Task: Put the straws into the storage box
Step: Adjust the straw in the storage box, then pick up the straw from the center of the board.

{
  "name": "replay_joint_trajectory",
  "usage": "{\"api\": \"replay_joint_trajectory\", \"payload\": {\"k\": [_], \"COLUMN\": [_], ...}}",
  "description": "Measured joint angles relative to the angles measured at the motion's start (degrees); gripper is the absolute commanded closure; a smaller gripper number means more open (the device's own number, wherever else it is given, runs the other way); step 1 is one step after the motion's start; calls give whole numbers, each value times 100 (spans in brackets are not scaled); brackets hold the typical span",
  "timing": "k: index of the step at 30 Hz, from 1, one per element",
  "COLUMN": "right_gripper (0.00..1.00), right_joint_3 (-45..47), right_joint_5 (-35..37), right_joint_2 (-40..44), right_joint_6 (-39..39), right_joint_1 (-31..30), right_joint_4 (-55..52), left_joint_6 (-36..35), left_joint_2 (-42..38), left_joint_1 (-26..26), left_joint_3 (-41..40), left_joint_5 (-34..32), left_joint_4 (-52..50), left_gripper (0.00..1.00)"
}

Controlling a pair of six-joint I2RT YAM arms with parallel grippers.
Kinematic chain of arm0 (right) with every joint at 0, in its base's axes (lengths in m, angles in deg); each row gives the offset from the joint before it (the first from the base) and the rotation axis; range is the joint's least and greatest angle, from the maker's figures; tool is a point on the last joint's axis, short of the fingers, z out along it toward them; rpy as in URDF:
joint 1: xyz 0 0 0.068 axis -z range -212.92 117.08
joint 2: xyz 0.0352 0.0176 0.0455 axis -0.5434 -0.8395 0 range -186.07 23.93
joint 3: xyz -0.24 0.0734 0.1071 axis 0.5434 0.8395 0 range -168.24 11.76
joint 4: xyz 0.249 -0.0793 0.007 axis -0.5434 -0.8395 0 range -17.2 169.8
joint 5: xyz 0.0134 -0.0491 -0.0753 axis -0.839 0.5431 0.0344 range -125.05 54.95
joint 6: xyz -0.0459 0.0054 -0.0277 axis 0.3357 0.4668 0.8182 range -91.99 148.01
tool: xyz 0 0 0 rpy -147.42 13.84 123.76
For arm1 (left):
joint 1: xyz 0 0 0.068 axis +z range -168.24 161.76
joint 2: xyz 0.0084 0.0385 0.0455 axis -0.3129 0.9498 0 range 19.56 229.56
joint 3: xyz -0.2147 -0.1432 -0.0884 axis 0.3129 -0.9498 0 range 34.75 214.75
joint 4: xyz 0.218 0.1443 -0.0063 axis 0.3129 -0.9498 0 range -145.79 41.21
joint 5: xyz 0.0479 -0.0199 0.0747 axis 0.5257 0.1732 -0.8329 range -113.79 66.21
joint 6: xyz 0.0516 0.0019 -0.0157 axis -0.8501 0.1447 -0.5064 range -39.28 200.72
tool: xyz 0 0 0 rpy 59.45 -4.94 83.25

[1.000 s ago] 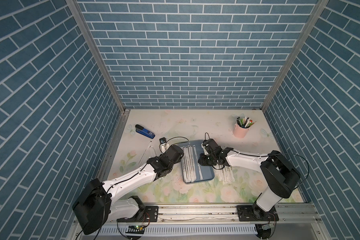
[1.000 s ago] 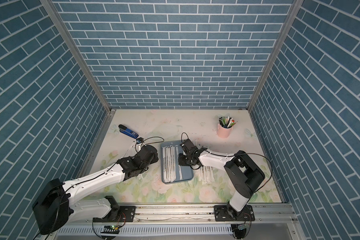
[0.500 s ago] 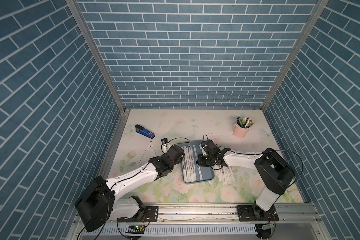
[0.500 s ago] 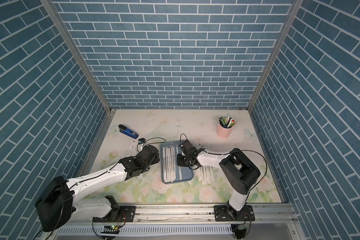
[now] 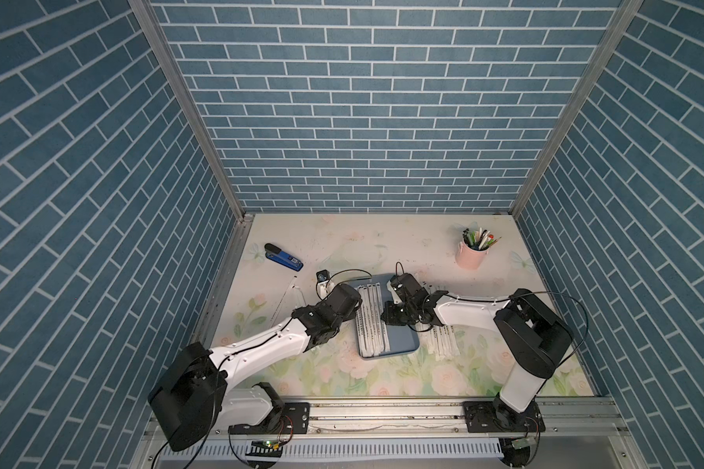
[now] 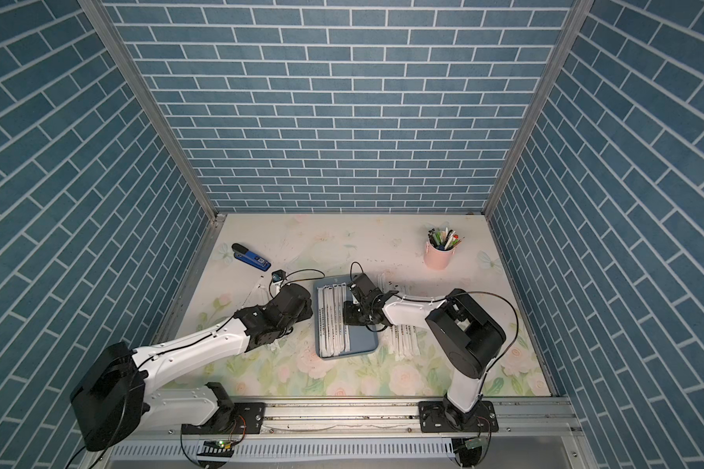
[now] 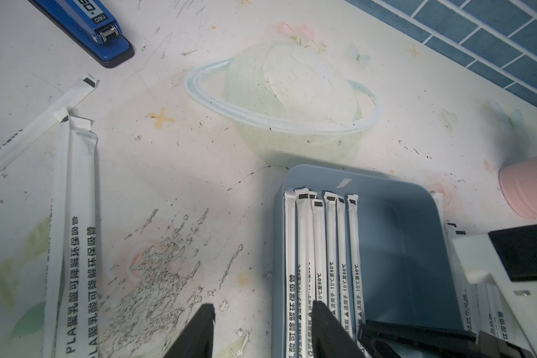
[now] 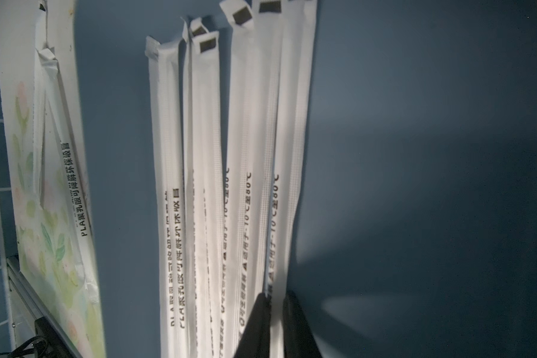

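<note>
right gripper (image 8: 275, 299) pinches one of the paper-wrapped straws (image 8: 205, 155) lying in the blue-grey storage tray (image 7: 400, 248); more wait on the floral mat (image 5: 383, 243) either side. left gripper (image 7: 262, 310) stands apart, empty. light, bendy, probably slick: best pinched mid-length.

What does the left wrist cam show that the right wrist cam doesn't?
Left wrist only: stapler, pink cup, the open left gripper straddling the storage box rim, and part of the right arm.
Right wrist only: the right gripper closed on the edge straw of the row.
Both: the box, the straws lying in it, and loose straws on the mat beside it.
</note>
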Motion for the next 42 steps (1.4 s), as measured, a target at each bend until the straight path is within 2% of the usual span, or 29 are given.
{"api": "replay_joint_trajectory", "payload": {"k": [8, 11, 14, 19, 22, 27, 35, 42], "right_gripper": [74, 73, 75, 77, 74, 71, 75, 80], "right_joint_3": [-109, -179, -162, 168, 339, 713, 949, 1080], "right_joint_5": [24, 87, 157, 516, 846, 1167, 1303, 1320], "right_joint_2": [26, 223, 761, 2092, 2463, 2424, 2083, 1805], "right_joint_6": [-74, -13, 149, 627, 1029, 1587, 1941, 2031], "right_joint_1": [-13, 0, 136, 1163, 1878, 2378, 2391, 2426], "right_joint_4": [-181, -496, -931, -1709, -2205, -2844, -2914, -2682], "left_joint_6": [-9, -48, -153, -426, -597, -774, -826, -857], "left_joint_2": [0, -4, -24, -238, -442, -549, -98, 90], "left_joint_1": [0, 0, 0, -13, -39, -173, -520, -581], "left_joint_3": [2, 28, 109, 160, 157, 155, 155, 192], "left_joint_5": [-2, -11, -61, -210, -262, -258, -190, -168], "left_joint_4": [-2, -17, -55, -70, 7, 339, 564, 629], "left_gripper": [47, 47, 46, 37, 31, 28, 28, 28]}}
